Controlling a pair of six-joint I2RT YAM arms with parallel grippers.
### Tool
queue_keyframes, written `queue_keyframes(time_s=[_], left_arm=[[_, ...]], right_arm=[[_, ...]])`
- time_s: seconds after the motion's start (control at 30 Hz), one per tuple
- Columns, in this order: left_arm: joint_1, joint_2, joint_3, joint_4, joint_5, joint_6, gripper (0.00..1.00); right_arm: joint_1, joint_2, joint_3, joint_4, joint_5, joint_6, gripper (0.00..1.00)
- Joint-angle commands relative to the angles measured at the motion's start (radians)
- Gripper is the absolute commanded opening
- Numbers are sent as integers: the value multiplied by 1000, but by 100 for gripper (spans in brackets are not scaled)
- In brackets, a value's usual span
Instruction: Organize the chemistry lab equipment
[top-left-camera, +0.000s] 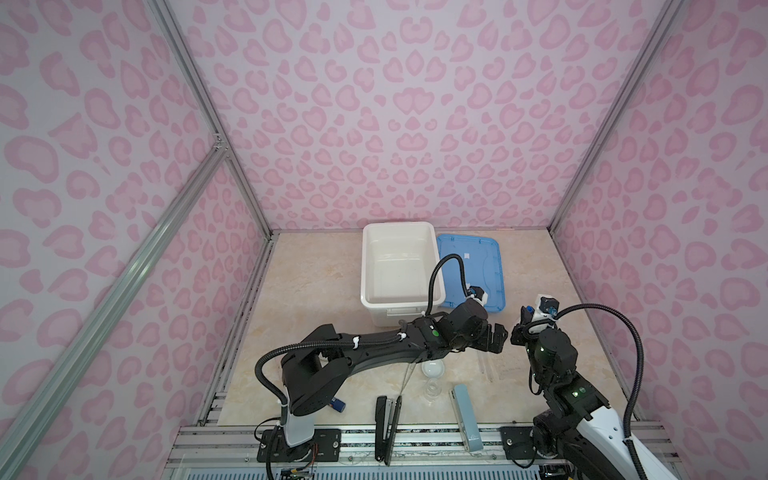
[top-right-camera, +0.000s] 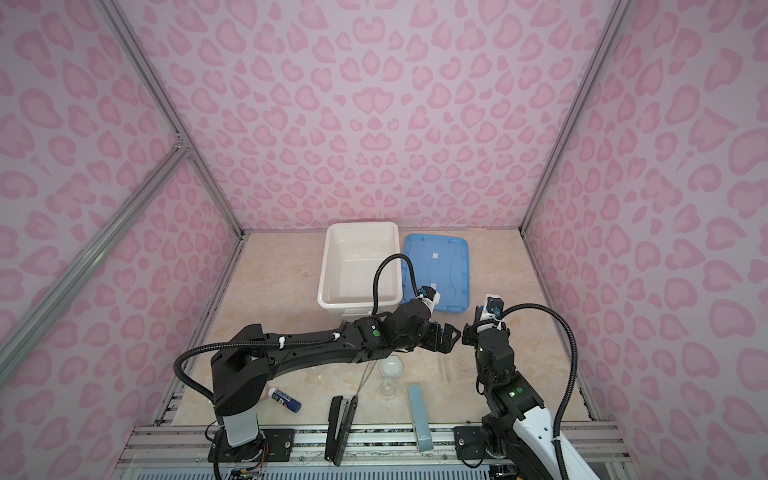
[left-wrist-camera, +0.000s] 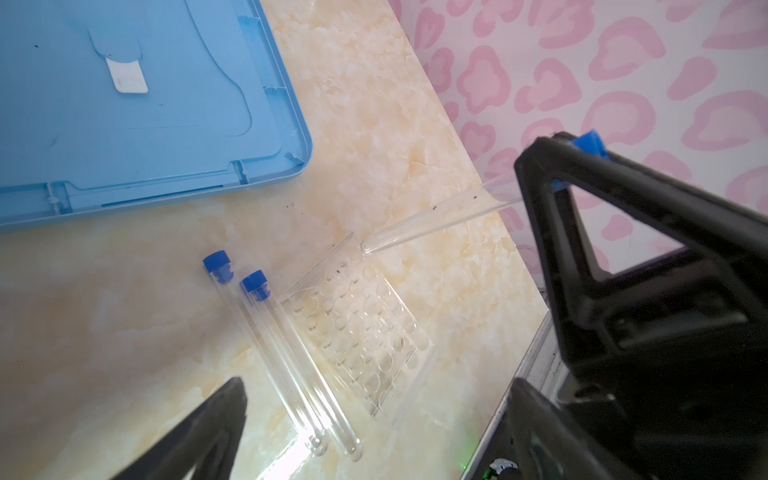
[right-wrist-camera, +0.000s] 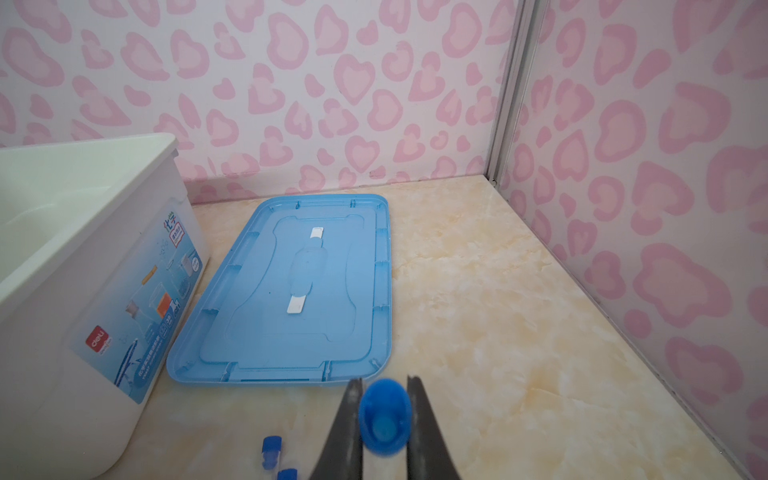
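My right gripper (right-wrist-camera: 384, 415) is shut on a long clear tube by its blue cap (right-wrist-camera: 384, 417). In the left wrist view this held tube (left-wrist-camera: 436, 220) slants down, its rounded tip just above the clear rack (left-wrist-camera: 361, 328) lying on the table. Two more blue-capped tubes (left-wrist-camera: 282, 353) lie side by side against the rack. My left gripper (left-wrist-camera: 374, 449) hangs open above them, holding nothing. In both top views the grippers nearly face each other, left (top-left-camera: 496, 338) and right (top-left-camera: 519, 328). A white dish (top-left-camera: 432, 368), a little clear beaker (top-left-camera: 432, 390) and a thin rod (top-left-camera: 407, 380) lie nearer the front.
A white bin (top-left-camera: 399, 227) stands at the back with its blue lid (top-left-camera: 469, 270) flat beside it. A black stapler (top-left-camera: 386, 428) and a pale-blue stapler (top-left-camera: 465, 415) lie at the front edge. A blue glue stick (top-right-camera: 284, 399) lies by the left arm's base.
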Motion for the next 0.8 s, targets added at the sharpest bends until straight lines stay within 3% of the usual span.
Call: queue_keyframes(time_s=[0.0, 0.43, 0.77], left_arm=[[2, 11, 12, 13, 5, -14, 99], [11, 3, -8, 18, -1, -28, 99], [20, -1, -48, 8, -18, -38, 98]], right_arm=[[5, 0, -22, 49, 12, -2, 13], [25, 25, -73, 96, 24, 32, 13], [99, 50, -84, 130, 148, 28, 13]])
